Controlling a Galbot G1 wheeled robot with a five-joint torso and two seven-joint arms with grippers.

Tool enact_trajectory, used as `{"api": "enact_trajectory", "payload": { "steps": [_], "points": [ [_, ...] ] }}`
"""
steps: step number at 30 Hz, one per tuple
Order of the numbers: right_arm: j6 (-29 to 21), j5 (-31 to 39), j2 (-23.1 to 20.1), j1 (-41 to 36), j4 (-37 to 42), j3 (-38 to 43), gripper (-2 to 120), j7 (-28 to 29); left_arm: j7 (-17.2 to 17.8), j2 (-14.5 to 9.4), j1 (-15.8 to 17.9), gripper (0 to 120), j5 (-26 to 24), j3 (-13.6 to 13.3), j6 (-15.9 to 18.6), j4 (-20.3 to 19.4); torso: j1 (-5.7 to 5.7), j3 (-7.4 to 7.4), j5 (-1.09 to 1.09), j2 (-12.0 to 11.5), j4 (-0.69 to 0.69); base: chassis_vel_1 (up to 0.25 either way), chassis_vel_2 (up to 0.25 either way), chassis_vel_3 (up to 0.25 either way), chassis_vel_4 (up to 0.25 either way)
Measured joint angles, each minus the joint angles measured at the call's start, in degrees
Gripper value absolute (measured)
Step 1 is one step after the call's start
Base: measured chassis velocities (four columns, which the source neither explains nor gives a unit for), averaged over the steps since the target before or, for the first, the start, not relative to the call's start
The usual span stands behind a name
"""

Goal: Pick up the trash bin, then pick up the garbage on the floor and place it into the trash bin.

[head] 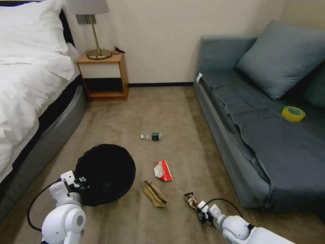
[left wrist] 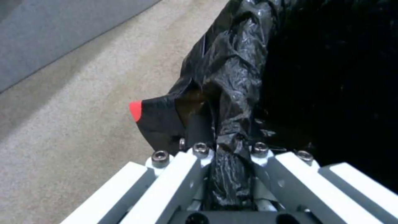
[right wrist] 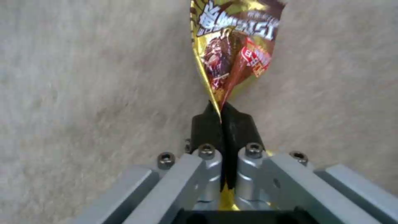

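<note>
The trash bin point(head: 105, 173), lined with a crinkly black bag, sits low at my left in the head view. My left gripper point(head: 81, 183) is shut on its rim; the left wrist view shows the bag's rim point(left wrist: 232, 102) pinched between the jaws of that gripper point(left wrist: 215, 130). My right gripper point(head: 200, 209) is shut on the brown-gold snack wrapper point(head: 191, 200), whose printed foil point(right wrist: 234, 46) sticks out past the gripper's point(right wrist: 222, 116) black pads. On the carpet lie crumpled tan paper point(head: 154, 194), a red-and-white packet point(head: 162, 170) and a small clear bottle point(head: 152, 136).
A bed point(head: 30, 88) runs along the left and a grey sofa point(head: 264, 128) along the right, with a yellow tape roll point(head: 293, 114) on its seat. A wooden nightstand point(head: 103, 76) with a lamp stands at the back wall. Carpet lies open between them.
</note>
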State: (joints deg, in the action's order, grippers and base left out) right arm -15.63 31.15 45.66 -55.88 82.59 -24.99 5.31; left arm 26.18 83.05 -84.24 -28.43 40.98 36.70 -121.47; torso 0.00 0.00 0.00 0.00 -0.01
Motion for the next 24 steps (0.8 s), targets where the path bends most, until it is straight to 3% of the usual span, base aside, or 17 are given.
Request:
{"api": "enact_trajectory", "payload": {
  "steps": [4, 8, 9, 12, 16, 18, 21, 24],
  "points": [
    [0.61, 2.16, -1.85, -0.01, 4.93, 1.68, 0, 1.46, 0.00, -0.21, 0.08, 3, -0.02, -0.12, 0.00, -0.12, 0.00, 0.00, 0.01, 0.00, 0.00, 0.000, 0.000, 0.000, 0.000],
    [0.47, 9.12, -5.27, 3.62, 18.03, 2.51, 0, 6.22, 0.00, -0.38, 0.21, 3, -0.06, -0.77, 0.11, -0.36, 0.00, 0.00, -0.02, 0.00, 0.00, 0.000, 0.000, 0.000, 0.000],
    [0.47, 9.12, -5.27, 3.62, 18.03, 2.51, 0, 6.22, 0.00, -0.38, 0.21, 3, -0.06, -0.77, 0.11, -0.36, 0.00, 0.00, -0.02, 0.00, 0.00, 0.000, 0.000, 0.000, 0.000],
    [0.32, 15.31, -5.06, 9.80, 25.18, 0.82, 0, 10.33, 0.01, -0.46, 0.19, 3, -0.07, -1.55, 0.13, -0.31, 0.00, 0.00, -0.01, 0.00, 0.00, 0.000, 0.000, 0.000, 0.000],
    [0.45, 19.11, -2.36, 16.94, 28.63, -2.51, 0, 13.65, 0.02, -0.65, 0.13, 3, -0.07, -2.30, 0.13, -0.06, 0.00, 0.00, -0.01, 0.00, 0.01, 0.000, 0.000, 0.000, 0.000],
    [0.81, 23.41, 2.35, 23.42, 30.68, -7.41, 0, 18.25, 0.01, -0.96, 0.11, 3, -0.07, -2.88, 0.13, 0.19, 0.00, 0.00, 0.00, 0.00, 0.04, 0.000, 0.000, 0.000, 0.000],
    [1.01, 25.95, 5.77, 27.24, 31.33, -11.38, 0, 21.71, 0.02, -1.10, 0.11, 3, -0.06, -3.06, 0.13, 0.29, 0.00, 0.00, -0.03, 0.00, 0.03, 0.000, 0.000, 0.000, 0.000],
    [1.88, 28.65, 12.72, 33.25, 29.96, -19.86, 0, 26.45, 0.01, -1.05, 0.06, 3, -0.07, -3.30, 0.13, 0.30, 0.01, 0.00, -0.02, 0.00, 0.02, 0.000, 0.000, 0.000, 0.000]
  ]
}}
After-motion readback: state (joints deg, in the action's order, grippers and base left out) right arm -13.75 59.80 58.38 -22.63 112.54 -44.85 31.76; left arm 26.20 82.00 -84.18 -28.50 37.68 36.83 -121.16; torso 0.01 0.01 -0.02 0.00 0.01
